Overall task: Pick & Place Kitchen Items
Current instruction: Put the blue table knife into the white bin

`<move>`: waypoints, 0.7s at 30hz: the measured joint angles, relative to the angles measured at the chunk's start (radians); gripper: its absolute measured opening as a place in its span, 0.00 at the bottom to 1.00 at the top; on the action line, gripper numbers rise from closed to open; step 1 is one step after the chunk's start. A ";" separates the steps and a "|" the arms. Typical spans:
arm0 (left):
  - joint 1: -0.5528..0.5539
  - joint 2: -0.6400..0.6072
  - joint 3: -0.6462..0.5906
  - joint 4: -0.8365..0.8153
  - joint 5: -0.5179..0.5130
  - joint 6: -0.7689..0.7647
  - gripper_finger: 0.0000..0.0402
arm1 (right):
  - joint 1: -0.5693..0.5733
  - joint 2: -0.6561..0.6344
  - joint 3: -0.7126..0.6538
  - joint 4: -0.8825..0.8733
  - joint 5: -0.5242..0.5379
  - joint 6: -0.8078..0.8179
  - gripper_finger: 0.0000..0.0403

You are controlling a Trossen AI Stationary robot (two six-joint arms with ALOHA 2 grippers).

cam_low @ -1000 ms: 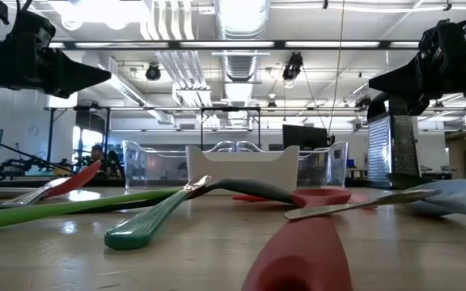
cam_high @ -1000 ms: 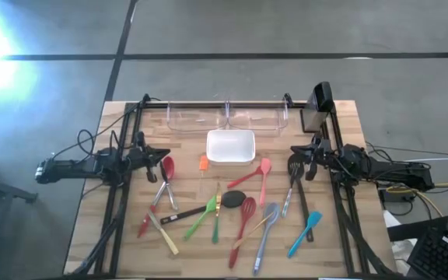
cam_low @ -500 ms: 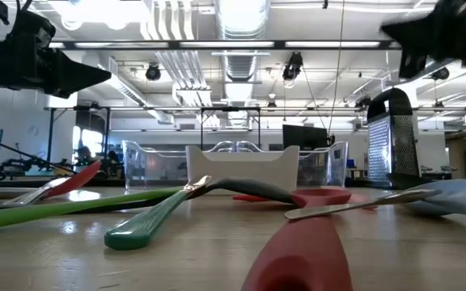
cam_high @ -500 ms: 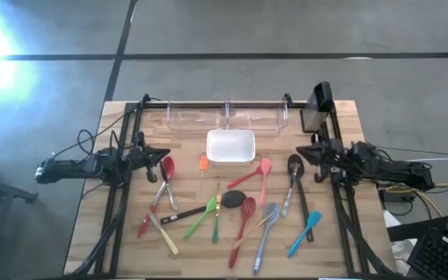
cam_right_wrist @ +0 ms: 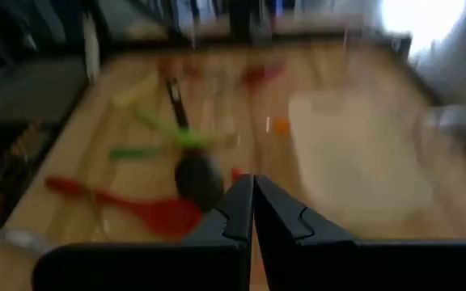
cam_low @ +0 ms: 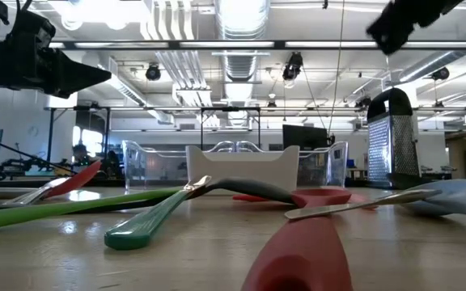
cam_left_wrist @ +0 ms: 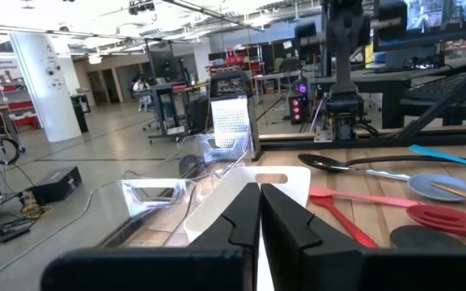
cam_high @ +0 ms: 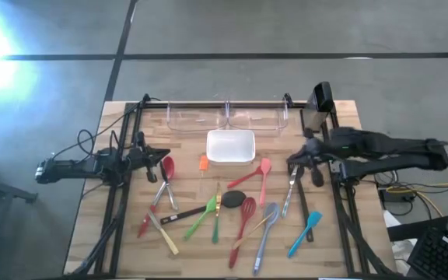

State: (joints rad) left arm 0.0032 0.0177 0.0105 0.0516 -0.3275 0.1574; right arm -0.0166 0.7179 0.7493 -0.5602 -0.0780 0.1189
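Note:
Several long-handled kitchen utensils lie flat on the near half of the wooden table (cam_high: 131, 257). Among them are a red spoon (cam_high: 166, 167), a pink spatula (cam_high: 261, 173), a green one (cam_high: 201, 218), a red slotted turner (cam_high: 243, 218) and a blue spatula (cam_high: 306, 233). My left gripper (cam_high: 164, 158) hangs shut and level by the left frame, beside the red spoon and above it (cam_left_wrist: 259, 202). My right gripper (cam_high: 290, 161) is shut, raised and slanting down over a black spoon (cam_high: 288, 194) at the right; it shows high in the low view (cam_low: 379, 28). Neither holds anything.
A white square dish (cam_high: 230, 146) sits at the table's middle. Clear plastic bins (cam_high: 228, 117) stand along the far edge, with a metal grater (cam_high: 317, 109) at the far right. Black frame rails (cam_high: 119, 202) run along both sides.
My right gripper has risen well above the table and reached toward the table's middle, tipping from level to slanting down. It has stayed shut. The utensils have not moved.

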 joint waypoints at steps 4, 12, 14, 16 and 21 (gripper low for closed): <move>0.000 0.000 0.000 0.000 0.000 0.000 0.04 | 0.031 0.152 0.047 -0.173 0.011 0.070 0.02; 0.000 0.000 0.000 0.000 0.000 0.000 0.05 | 0.068 0.322 0.086 -0.373 0.024 0.061 0.02; 0.000 0.000 0.000 0.000 0.000 0.000 0.04 | 0.070 0.338 0.089 -0.376 0.014 0.045 0.02; 0.000 0.000 0.000 0.000 0.000 0.000 0.04 | 0.071 0.349 0.092 -0.376 0.005 0.012 0.02; 0.000 0.000 0.000 0.000 0.000 0.000 0.04 | 0.071 0.366 0.092 -0.376 -0.008 -0.071 0.09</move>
State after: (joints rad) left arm 0.0032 0.0177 0.0105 0.0517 -0.3275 0.1572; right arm 0.0542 1.0835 0.8413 -0.9361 -0.0862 0.0479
